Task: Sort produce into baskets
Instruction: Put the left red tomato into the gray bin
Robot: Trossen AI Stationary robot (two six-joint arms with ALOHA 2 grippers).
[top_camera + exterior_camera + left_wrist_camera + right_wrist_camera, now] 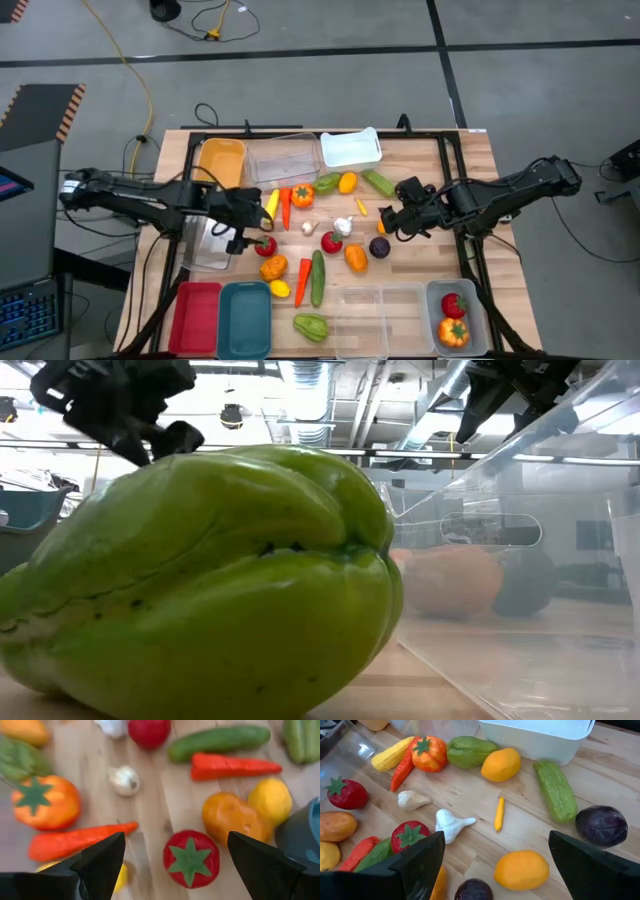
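Toy produce lies scattered on the wooden table (470,170). My left gripper (250,236) is open and hangs over the red tomato (191,858), whose star-shaped green top faces up. Beside the tomato lie an orange fruit (227,817), a lemon (270,798) and a carrot (75,840). My right gripper (391,218) is open and empty over the table's middle, above an orange fruit (521,869) and a dark purple piece (473,890). A purple cabbage (601,826) and a white garlic (451,825) lie near it.
Orange (222,160), clear (283,158) and white (351,148) bins stand at the far edge. Red (196,315), teal (245,318), clear (383,315) and pale blue-grey (477,300) bins stand at the near edge. A green pepper (200,590) fills the low view.
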